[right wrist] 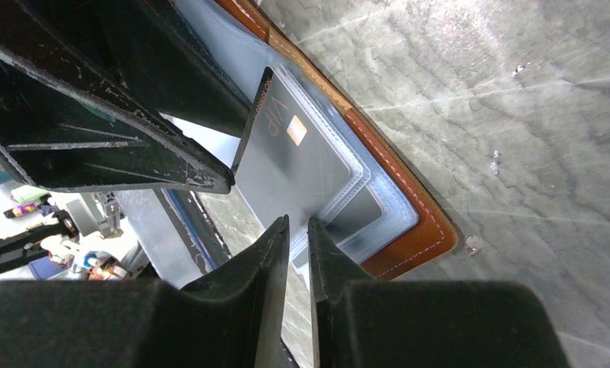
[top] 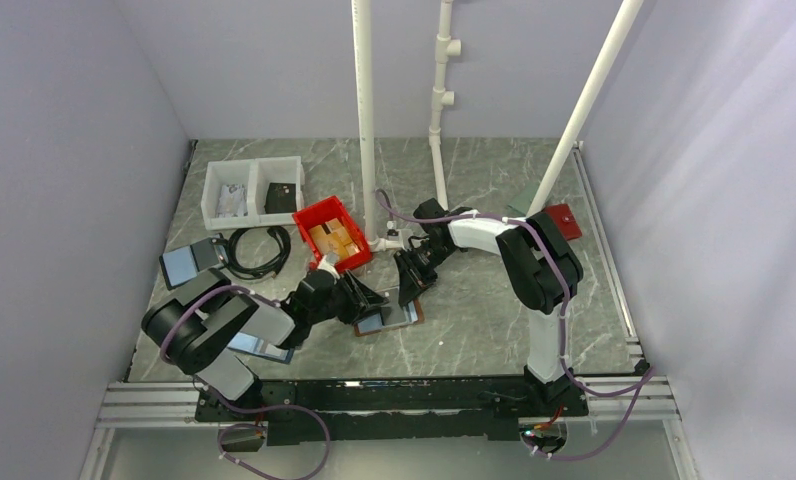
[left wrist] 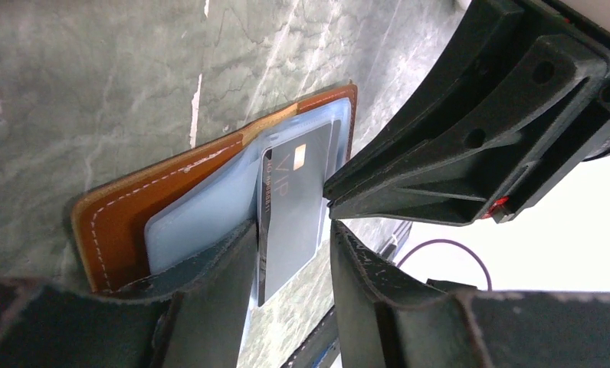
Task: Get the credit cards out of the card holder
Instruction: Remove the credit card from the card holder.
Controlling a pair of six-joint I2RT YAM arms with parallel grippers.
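Note:
The brown card holder (top: 406,320) lies open on the marble table, its pale blue plastic sleeves (left wrist: 202,215) facing up. A grey credit card marked VIP (left wrist: 294,199) sticks halfway out of a sleeve. My left gripper (left wrist: 293,238) is open around that card: the card's edge rests against one finger (left wrist: 218,284), and a gap separates it from the other. My right gripper (right wrist: 298,230) comes in from the opposite side, its jaws nearly together and pinching the edge of the sleeve (right wrist: 340,207) beside the card (right wrist: 286,153). A darker card (right wrist: 359,211) sits deeper in the sleeve.
A red bin (top: 332,232) with brown items stands just behind the grippers, next to a white two-compartment bin (top: 254,190) and a black cable coil (top: 259,250). Two blue-edged folders (top: 189,262) (top: 264,347) lie at the left. White pipes (top: 364,120) rise at the back.

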